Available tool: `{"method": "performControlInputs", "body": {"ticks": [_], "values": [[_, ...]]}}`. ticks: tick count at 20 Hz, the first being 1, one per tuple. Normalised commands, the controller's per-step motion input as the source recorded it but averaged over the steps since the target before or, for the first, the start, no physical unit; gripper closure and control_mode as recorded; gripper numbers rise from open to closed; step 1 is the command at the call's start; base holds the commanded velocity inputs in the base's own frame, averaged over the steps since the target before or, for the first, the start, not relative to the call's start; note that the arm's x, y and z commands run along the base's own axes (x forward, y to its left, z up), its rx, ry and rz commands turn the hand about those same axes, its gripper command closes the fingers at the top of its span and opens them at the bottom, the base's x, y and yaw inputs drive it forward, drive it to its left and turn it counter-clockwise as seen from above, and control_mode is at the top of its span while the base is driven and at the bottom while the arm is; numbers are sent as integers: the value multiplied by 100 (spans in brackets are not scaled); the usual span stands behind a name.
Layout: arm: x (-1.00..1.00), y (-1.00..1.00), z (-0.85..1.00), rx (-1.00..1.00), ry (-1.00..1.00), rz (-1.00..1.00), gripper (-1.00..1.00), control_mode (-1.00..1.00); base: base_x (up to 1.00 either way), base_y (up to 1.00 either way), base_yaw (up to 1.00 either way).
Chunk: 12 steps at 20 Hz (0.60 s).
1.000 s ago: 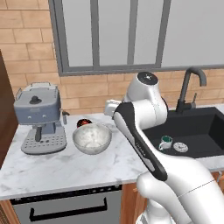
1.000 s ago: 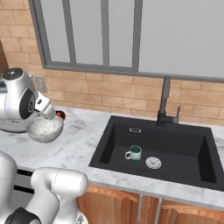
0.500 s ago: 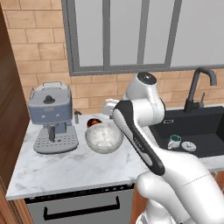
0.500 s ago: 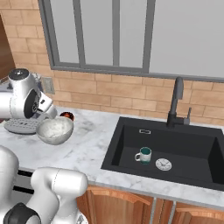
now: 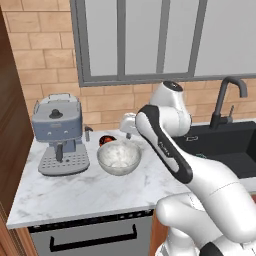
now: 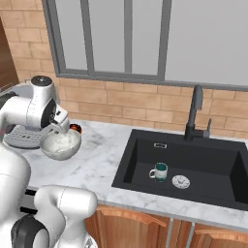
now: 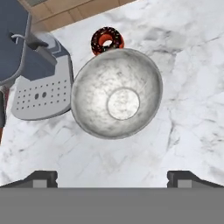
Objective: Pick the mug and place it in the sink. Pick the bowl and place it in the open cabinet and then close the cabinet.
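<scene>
Above the bowl [image 7: 116, 93], the spread hand [image 7: 112, 177] hovers; bare marble counter [image 7: 183, 87] beside it.

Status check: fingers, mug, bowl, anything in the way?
Gripper open, above bowl. Mug upright in sink. Small dark doughnut touches bowl's far rim.

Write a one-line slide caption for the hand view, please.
Open gripper hovering above the speckled bowl on the marble counter.

Speckled grey-white bowl [image 7: 116, 93] on the white, grey-veined marble table [image 7: 188, 87]; behind the bowl a doughnut with dark icing; black sink [image 6: 193, 169] holds a white, teal-rimmed mug [image 6: 159, 171]
</scene>
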Motion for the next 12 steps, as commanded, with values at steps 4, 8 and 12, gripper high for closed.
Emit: {"method": "performControlInputs", "body": {"ticks": [4, 8, 12], "values": [[-11, -15, 0, 0, 20, 0, -100, -100, 0, 0, 0], [-38, -32, -3, 0, 9, 0, -100, -100, 0, 0, 0], [-44, -55, -25, 0, 3, 0, -100, -100, 0, 0, 0]]}}
